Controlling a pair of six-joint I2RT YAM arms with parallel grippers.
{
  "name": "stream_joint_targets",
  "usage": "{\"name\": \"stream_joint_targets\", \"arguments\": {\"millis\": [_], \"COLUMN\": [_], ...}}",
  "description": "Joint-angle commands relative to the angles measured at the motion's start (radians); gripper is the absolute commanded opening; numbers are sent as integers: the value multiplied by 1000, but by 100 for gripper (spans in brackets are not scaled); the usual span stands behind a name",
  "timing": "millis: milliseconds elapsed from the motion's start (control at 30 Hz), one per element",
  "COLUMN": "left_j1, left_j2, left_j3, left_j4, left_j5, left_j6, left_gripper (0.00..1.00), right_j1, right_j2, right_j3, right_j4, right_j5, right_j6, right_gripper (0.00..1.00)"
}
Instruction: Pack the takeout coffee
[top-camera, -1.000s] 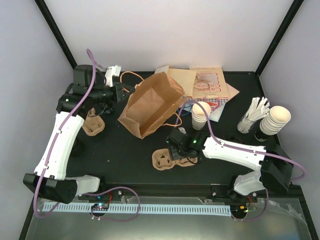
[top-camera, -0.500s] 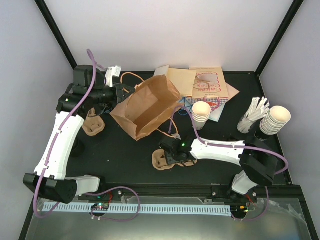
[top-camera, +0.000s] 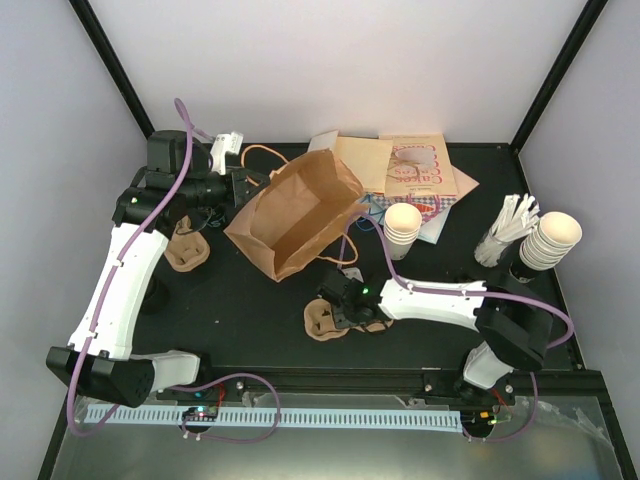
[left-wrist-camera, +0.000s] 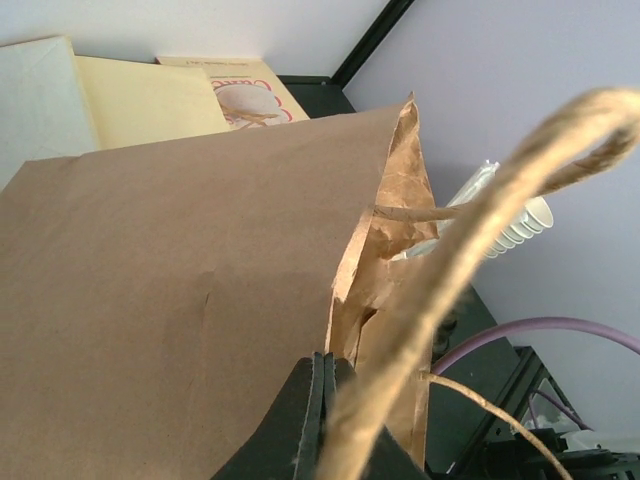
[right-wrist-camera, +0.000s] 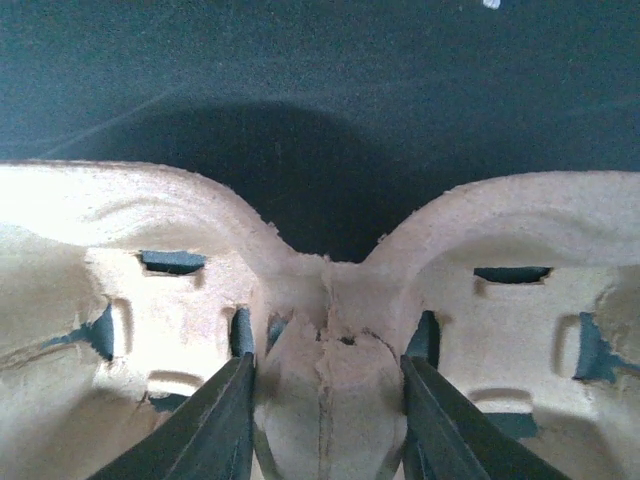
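The takeout coffee is out of view. A brown paper bag (top-camera: 300, 215) lies open on its side at the middle back, its mouth towards the arms. My left gripper (top-camera: 243, 187) is shut on the bag's rim (left-wrist-camera: 345, 300), with a twine handle (left-wrist-camera: 450, 260) crossing close in front of the camera. A pulp cup carrier (top-camera: 325, 322) lies flat near the front. My right gripper (top-camera: 340, 312) is down on it. Both fingers press the sides of the carrier's centre ridge (right-wrist-camera: 325, 330), between the two cup wells.
A second pulp carrier (top-camera: 188, 250) lies at the left by the left arm. A short stack of lidless cream cups (top-camera: 403, 228) stands right of the bag. A taller stack (top-camera: 550, 240) and a holder of white sticks (top-camera: 508, 225) stand at far right. Flat paper bags (top-camera: 420, 170) lie behind.
My right gripper moved left over the carrier and narrowed its jaws onto the centre ridge. The bag shifted slightly left in the left gripper's hold.
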Motion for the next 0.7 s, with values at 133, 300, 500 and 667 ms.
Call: {"name": "stream_joint_targets", "arguments": {"millis": [133,300,500,667], "left_j1": [8,8,8,10], "left_j2": [-2,0,10,23], "left_j3": [52,50,53,84], "left_j4": [-7,-8,-7,-25], "left_j5": [23,21,16,-13], "left_j6": [14,18,23,37], "left_gripper": [1,2,2,2], "right_j1": [2,2,2,2], "right_j2": [-123,-216,-397,-491], "right_j3": [-23,-17,-14,36], "right_j4": [-41,-100,-178,-290], "right_j5": [48,30,44,45], "right_j6": [5,-30,-75,-108], "right_gripper": [34,34,34,34]}}
